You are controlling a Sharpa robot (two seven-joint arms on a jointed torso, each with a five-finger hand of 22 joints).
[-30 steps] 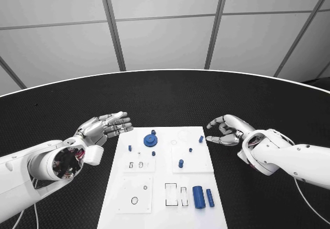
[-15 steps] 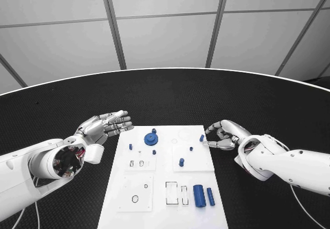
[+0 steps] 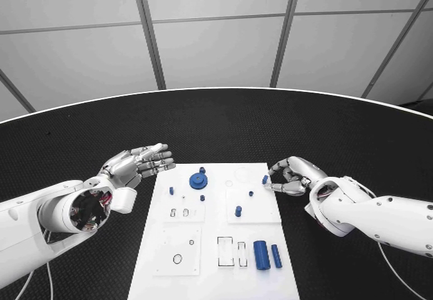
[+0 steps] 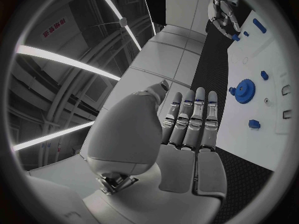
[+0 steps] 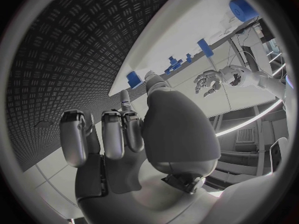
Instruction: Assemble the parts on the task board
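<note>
A round black desk (image 3: 216, 122) with a pale rim fills the near scene; behind it, a grey panelled wall (image 3: 216, 44) with dark seams.

White task board (image 3: 213, 275) lies lengthwise at lower center of the head view. Blue gear (image 3: 198, 182) near its top, small blue pegs scattered around, two blue cylinders (image 3: 265, 255) lying side by side lower right.

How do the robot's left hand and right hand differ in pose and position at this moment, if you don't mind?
The left hand is off the task board, fingers extended and apart; the right hand curls its fingers at the board's edge beside a small blue peg. Whether it touches the peg is unclear.
</note>
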